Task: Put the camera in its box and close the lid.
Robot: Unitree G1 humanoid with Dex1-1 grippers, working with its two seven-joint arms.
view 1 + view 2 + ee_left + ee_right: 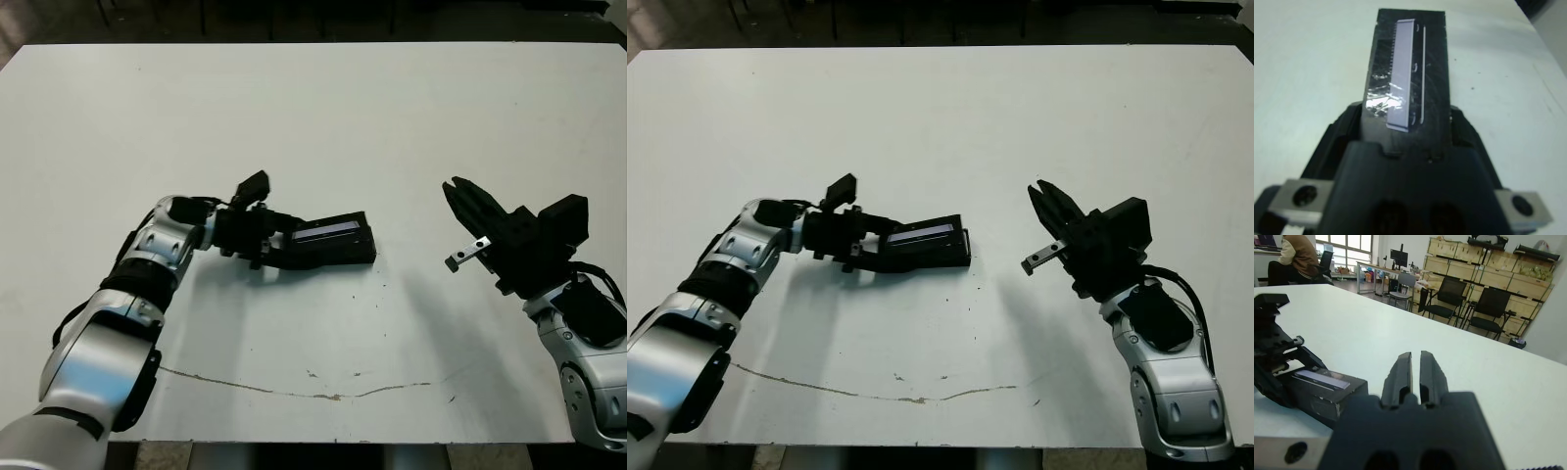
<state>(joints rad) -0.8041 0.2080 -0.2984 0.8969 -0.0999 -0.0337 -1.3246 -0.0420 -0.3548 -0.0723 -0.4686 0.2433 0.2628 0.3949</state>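
Near our table's (392,117) middle, lid (333,235) on the box (338,257), our left gripper (284,245) clamping its near end, right gripper (460,196) closed, empty, well apart.

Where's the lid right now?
In the head views, the lid sits left of table centre, on the box, its near end in the left gripper.

Silver arms, black two-fingered hands (468,204)
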